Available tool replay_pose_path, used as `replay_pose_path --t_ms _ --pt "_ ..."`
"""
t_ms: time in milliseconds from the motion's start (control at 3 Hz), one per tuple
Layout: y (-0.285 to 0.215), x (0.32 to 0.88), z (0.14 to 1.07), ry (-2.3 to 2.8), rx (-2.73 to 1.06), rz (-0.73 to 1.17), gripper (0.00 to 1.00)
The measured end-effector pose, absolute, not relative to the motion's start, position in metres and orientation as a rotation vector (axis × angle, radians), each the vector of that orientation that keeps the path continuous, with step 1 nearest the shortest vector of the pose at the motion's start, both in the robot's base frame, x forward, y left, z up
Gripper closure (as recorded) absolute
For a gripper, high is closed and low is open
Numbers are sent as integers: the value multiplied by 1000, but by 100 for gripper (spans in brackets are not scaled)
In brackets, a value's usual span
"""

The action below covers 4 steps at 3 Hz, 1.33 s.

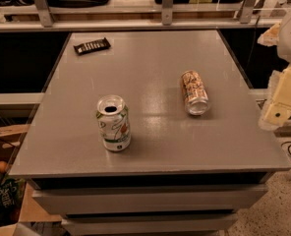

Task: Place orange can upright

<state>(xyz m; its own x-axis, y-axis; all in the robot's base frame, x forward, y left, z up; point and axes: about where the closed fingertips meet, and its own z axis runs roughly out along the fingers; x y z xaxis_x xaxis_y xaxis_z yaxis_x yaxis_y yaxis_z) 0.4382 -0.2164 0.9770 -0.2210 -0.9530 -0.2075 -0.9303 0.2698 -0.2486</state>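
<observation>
Orange can (194, 92): lay on its side on the grey bench (150, 146), right of centre and about midway between the far and near edges.
Long axis: ran from the far edge toward the near edge, tilted slightly to the right at the near end – roughly flat on the surface.
Facing: one silver end pointed toward the near edge; the tan body with pale markings faced up. Whether that end was the top or the base could not be made out.
White-and-green can (113, 123): stood upright, mouth open to the top, left of the orange can and nearer the front edge – well apart from it.
Dark snack wrapper (92, 45): lay flat near the far left corner, far from both cans.
Gripper (282, 100): cream-coloured, hung off the right edge of the bench, beside it and not over it, apart from the orange can. Whether it was parted or closed could not be told.
Between gripper and orange can: bare bench surface only.
Below: drawer fronts (150, 198) under the bench top.
</observation>
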Motion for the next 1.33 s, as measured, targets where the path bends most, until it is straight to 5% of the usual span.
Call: replay_pose_path --t_ms 1333 --pt "-191 507 956 2519 -1357 -51 0"
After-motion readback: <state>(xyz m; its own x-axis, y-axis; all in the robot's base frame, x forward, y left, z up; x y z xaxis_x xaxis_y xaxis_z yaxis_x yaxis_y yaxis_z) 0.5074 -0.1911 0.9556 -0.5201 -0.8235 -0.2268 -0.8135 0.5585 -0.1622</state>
